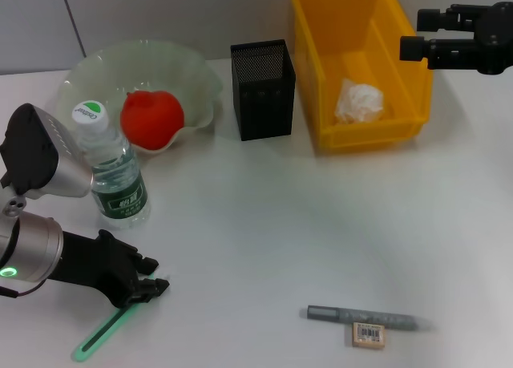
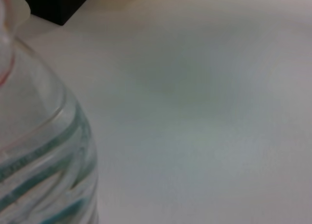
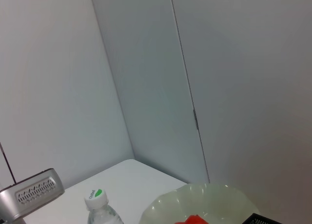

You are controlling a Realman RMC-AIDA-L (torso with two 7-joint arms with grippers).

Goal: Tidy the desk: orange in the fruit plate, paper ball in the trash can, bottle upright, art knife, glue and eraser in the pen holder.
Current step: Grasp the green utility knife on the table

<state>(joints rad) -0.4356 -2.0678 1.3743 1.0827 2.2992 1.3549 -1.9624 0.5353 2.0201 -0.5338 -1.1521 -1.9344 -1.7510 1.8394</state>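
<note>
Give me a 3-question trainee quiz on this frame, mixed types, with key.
1. True or false: the bottle is lying on its side.
2. Multiple choice: the paper ball lies in: A) the pen holder, B) the yellow bin, C) the fruit plate.
3. Short answer: which two items lie together at the near edge of the desk?

Key
1. False: it stands upright, beside the left gripper.
2. B. The right gripper hovers at the bin's far right corner.
3. The grey pen-like tool and the eraser.
</note>
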